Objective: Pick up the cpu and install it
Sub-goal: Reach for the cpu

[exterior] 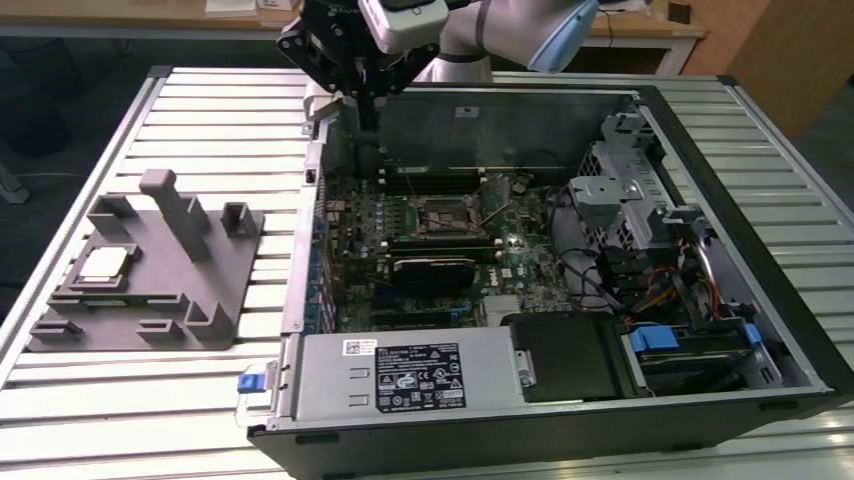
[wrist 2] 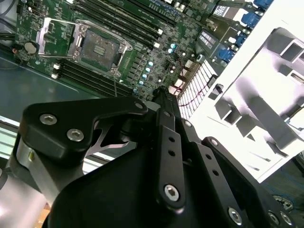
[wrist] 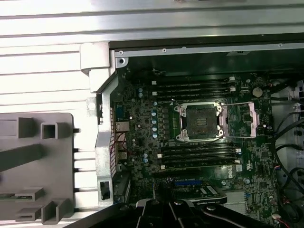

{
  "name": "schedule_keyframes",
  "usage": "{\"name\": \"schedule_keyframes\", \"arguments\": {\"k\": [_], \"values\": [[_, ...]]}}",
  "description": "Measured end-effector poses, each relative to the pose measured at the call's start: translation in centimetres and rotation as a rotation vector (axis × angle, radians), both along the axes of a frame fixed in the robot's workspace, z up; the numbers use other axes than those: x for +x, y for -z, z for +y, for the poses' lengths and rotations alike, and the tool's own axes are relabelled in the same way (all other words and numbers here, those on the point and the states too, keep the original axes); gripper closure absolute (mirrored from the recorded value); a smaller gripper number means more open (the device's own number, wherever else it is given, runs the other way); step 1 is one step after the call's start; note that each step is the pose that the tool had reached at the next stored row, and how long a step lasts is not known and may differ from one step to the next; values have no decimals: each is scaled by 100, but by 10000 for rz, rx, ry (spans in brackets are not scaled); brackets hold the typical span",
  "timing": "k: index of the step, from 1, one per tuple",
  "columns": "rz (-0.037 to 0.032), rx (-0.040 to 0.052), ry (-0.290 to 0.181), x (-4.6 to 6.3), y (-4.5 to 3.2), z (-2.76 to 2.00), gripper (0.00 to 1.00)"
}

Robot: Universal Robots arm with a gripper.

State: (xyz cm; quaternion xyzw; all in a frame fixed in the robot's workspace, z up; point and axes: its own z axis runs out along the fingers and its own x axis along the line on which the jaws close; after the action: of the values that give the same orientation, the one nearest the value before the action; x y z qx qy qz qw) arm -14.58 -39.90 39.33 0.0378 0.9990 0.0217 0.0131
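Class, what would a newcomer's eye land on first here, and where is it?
The open computer case dominates the exterior view, its motherboard's empty socket bare in the middle. The gripper hovers above the case's far edge, while the cpu lies on the grey fixture at the exterior view's left.

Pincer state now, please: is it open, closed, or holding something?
The pincer is closed and holds nothing; the cpu lies on the grey fixture.

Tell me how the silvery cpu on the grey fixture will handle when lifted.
The flat silvery square cpu looks thin, so probably stiff and light. Its smooth metal top may be slippery. Lying flat on the grey plastic fixture, it shouldn't roll.
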Motion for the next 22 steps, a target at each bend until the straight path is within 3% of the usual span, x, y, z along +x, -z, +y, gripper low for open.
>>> {"name": "schedule_keyframes", "arguments": {"k": [22], "values": [[0,0,1,-193,0,0,89]]}}
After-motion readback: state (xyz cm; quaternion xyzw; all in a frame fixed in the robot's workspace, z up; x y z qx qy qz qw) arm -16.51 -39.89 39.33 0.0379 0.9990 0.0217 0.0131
